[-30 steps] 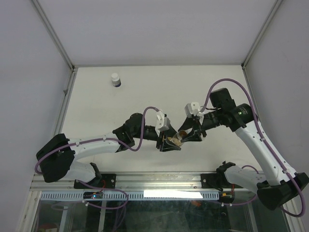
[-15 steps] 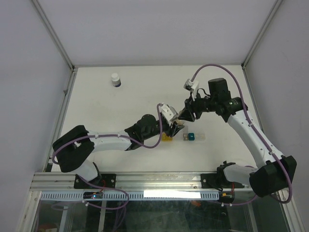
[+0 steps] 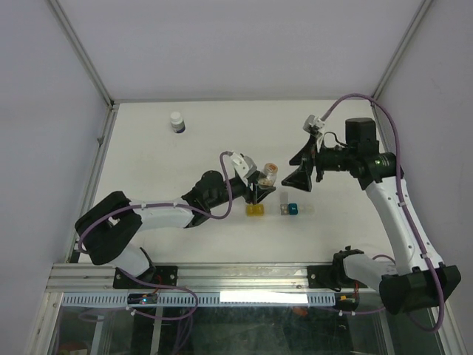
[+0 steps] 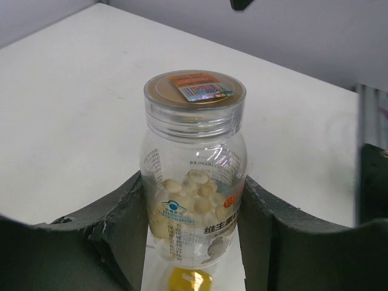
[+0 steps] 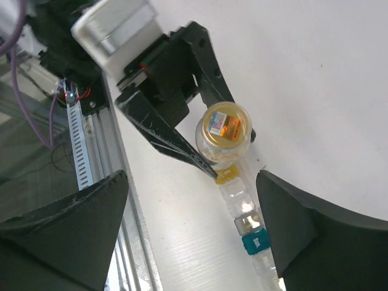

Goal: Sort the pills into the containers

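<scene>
Left pincer (image 4: 194, 242): closed on a clear plastic pill bottle (image 4: 194, 176) with a gold screw cap (image 4: 194, 90), one finger on each side of its body. Pale round pills (image 4: 188, 189) fill its lower half.
Right pincer (image 3: 301, 166): jaws spread wide and holding nothing. It hangs above the white table (image 3: 148, 148), on the right-edge side of the bottle and apart from it.
Bottle's axis: roughly upright, with the cap on and uppermost, facing my right wrist camera almost head on.
Containers: a short row of tiny square plastic compartments lies well back from the near edge, around the table's middle.
Yellow translucent compartment (image 3: 255, 210): at the row's left end, just below the bottle's base.
Teal compartment (image 3: 293, 209): further toward the right edge, with clear sections (image 5: 237, 197) joined beside it.
Deciding relation: the cap lies leftward of my open right pincer, on the bottle's long axis, which points up.
Nearer arm: the left arm has the bottle, and the right is the free one nearest the cap.
Cannot tell: whether the bottle's base touches the yellow compartment.
Judgement: the cap must come off before any pill drops, so my right pincer should approach along that axis.
</scene>
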Motion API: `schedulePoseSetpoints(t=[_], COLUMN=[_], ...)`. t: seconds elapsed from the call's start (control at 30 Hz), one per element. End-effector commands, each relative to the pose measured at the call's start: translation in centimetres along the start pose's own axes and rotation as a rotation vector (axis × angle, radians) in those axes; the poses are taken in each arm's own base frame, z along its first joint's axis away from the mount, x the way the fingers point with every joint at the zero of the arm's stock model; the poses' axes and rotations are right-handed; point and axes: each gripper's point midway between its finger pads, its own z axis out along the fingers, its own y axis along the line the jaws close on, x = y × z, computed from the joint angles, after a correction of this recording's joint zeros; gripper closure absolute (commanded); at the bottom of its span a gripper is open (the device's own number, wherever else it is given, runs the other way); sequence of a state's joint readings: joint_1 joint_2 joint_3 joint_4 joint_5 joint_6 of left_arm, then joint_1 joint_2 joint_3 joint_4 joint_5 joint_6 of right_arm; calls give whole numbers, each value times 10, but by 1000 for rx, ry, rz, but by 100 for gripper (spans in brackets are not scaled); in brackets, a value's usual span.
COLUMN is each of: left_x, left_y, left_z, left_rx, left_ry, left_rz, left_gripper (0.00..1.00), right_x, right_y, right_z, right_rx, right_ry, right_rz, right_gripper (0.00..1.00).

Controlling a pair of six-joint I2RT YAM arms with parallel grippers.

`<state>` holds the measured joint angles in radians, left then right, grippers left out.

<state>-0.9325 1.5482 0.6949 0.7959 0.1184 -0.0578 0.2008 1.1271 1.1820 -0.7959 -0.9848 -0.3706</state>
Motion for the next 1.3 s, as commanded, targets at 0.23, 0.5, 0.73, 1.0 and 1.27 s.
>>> schedulePoseSetpoints(t=[0.23,0.5,0.73,1.0,1.27], left_x=[-44,-37,-35,-32,-33], left_y=[-104,-106,-109,-111,-111], left_z=[-76,-73,-70,-69,-67], left_rx=[714,744,784,801,807], left_ry=[-106,-54,-22,-9,-8], left_rz=[-90,-74,-71,-81,-82], left_gripper=[100,100,100,100,100], right_x=[-4,14,17,19,20], right_y=[101,103,104,105,105], right_z=[-38,-19,-7,5,14], right_rx=[-309,-414,-474,-506,-519], right_ry=[-175,-75,7,31,50], right_rz=[-671,-641,-609,-567,-481], right_gripper=[2,2,6,12,27])
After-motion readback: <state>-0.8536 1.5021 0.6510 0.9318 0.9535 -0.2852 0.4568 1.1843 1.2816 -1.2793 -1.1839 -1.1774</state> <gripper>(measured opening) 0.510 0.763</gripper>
